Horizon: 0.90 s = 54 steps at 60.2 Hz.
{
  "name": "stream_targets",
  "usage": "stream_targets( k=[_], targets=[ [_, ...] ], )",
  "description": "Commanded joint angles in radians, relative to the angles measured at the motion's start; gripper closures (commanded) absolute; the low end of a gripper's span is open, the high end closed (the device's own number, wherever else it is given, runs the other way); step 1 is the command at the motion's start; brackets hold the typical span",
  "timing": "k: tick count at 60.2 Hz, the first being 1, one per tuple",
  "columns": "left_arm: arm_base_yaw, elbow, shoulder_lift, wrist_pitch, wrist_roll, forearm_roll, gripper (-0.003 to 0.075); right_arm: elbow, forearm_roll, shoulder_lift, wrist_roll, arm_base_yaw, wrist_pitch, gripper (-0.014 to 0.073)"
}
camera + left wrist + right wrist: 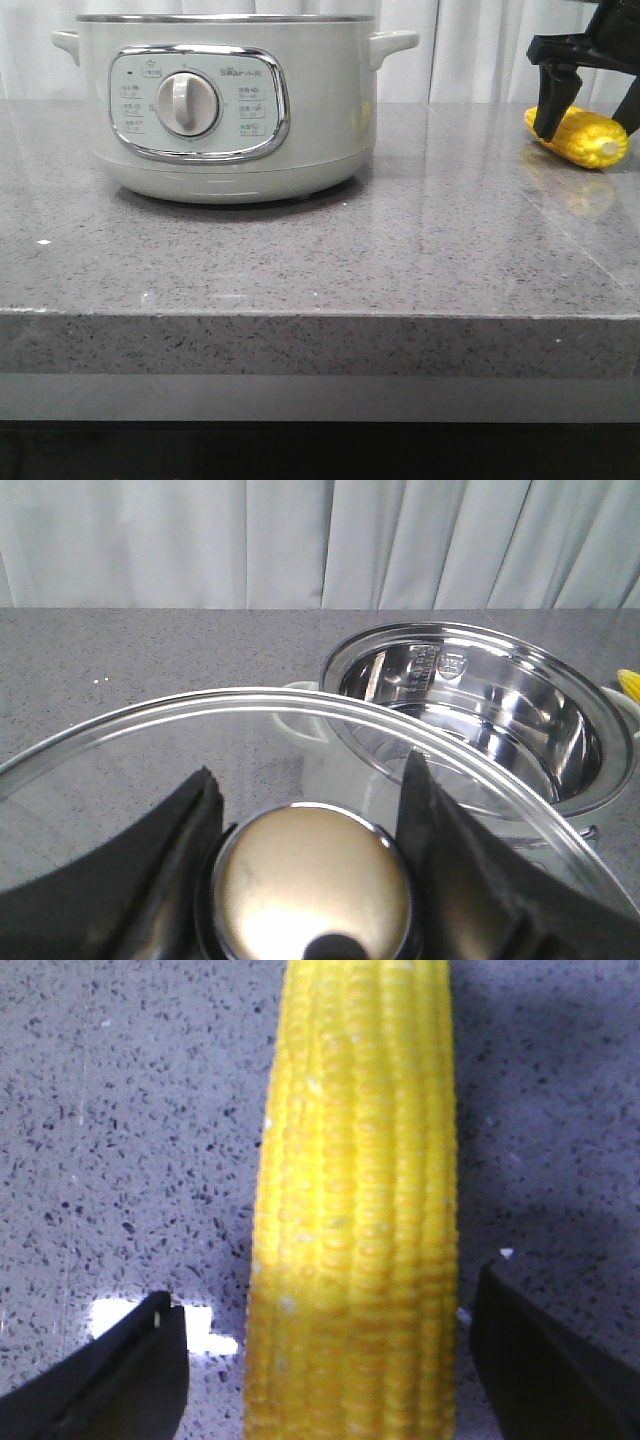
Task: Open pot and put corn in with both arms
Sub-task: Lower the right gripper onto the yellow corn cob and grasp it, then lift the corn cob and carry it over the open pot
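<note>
The pot (225, 110) stands at the back left of the table with no lid on it; its bare steel inside shows in the left wrist view (480, 710). My left gripper (308, 780) is shut on the brass-coloured knob (313, 880) of the glass lid (200, 735) and holds the lid up beside the pot. It is out of the front view. The corn (585, 137) lies on the table at the far right. My right gripper (590, 110) is open and straddles the corn (355, 1210), its fingers (140, 1365) apart from the cob on both sides.
The grey speckled stone table (320, 250) has its front edge close to the camera. A white curtain (480, 40) hangs behind the table. A sliver of the corn (630, 685) shows past the pot in the left wrist view.
</note>
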Motion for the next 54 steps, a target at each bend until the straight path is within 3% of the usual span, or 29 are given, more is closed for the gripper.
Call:
stream_targets(
  k=[1, 11, 25, 54],
  targets=[
    [0.002, -0.038, -0.010, -0.145, -0.002, -0.016, 0.0429, -0.034, 0.013, -0.046, -0.016, -0.001, -0.015, 0.0001],
    [0.002, -0.038, -0.010, -0.145, -0.002, -0.016, 0.0429, -0.034, 0.013, -0.028, -0.024, -0.001, 0.019, 0.0010],
    [0.002, -0.038, -0.010, -0.149, -0.002, -0.016, 0.0429, -0.034, 0.013, -0.027, -0.024, -0.001, 0.018, 0.0308],
    [0.002, -0.038, -0.010, -0.154, -0.002, -0.016, 0.0429, -0.035, 0.014, -0.200, -0.050, 0.026, -0.009, 0.0310]
  ],
)
